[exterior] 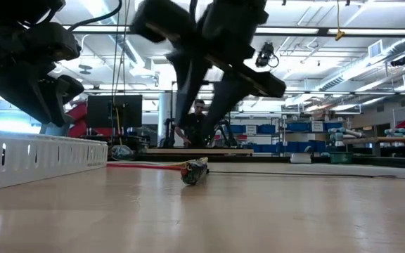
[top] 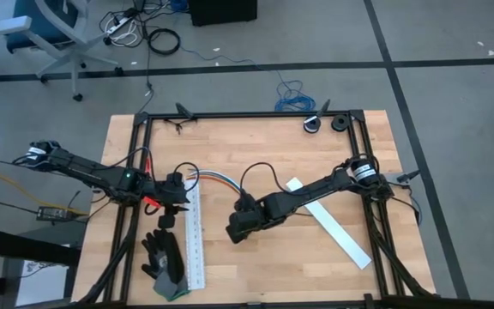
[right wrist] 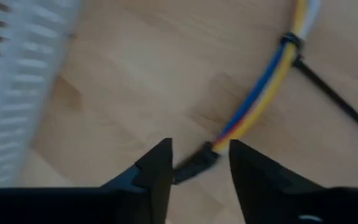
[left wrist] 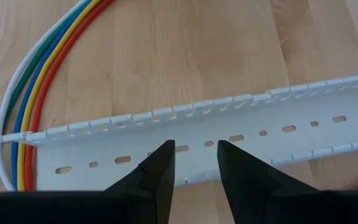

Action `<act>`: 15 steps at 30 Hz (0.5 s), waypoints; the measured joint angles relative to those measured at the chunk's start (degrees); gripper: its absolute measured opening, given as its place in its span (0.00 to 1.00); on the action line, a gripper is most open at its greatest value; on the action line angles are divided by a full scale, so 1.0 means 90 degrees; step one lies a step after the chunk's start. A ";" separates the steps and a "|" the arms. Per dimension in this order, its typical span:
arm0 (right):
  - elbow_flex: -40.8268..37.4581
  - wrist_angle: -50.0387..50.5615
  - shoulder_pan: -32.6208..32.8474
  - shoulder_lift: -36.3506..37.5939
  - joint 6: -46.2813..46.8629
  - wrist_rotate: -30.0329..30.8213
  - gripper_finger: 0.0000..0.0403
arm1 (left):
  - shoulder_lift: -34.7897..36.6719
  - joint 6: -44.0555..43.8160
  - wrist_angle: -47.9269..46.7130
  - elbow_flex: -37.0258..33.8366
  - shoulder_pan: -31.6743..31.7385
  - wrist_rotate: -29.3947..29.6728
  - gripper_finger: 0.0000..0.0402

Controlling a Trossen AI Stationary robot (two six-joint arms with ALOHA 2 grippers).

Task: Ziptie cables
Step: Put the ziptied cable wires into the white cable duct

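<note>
Cables (right wrist: 263, 102), already ziptied, lie just ahead of the right gripper's (right wrist: 199, 163) half-open, empty fingers; retreat gently.

White strip (right wrist: 17, 81) blurred; ziptie (right wrist: 334, 96) perhaps cut off.

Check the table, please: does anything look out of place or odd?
One thing: a dark work glove lies beside the long white slotted plastic strip at the near left. The second white strip lies askew on the right.
</note>
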State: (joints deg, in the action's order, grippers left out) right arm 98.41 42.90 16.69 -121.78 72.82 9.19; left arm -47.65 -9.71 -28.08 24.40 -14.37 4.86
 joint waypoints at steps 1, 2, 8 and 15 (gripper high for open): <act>0.0000 0.0103 -0.0002 -0.0027 0.0070 0.0000 0.41 | 0.0003 0.0001 0.0010 0.0001 0.0000 0.0000 0.33; 0.0003 0.0127 -0.0012 -0.0071 0.0131 0.0000 0.43 | 0.0002 0.0001 0.0014 0.0002 0.0000 0.0000 0.33; 0.0010 -0.0159 -0.0053 -0.0336 0.0607 -0.0058 0.54 | 0.0000 0.0001 0.0016 0.0001 0.0000 -0.0005 0.33; 0.0047 0.0072 -0.0165 -0.0879 0.1171 -0.0837 0.49 | 0.0001 -0.0001 0.0012 0.0002 -0.0005 -0.0012 0.33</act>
State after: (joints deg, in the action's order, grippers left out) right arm 98.84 43.55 15.20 -129.69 83.36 1.65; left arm -47.64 -9.72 -27.96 24.43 -14.41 4.75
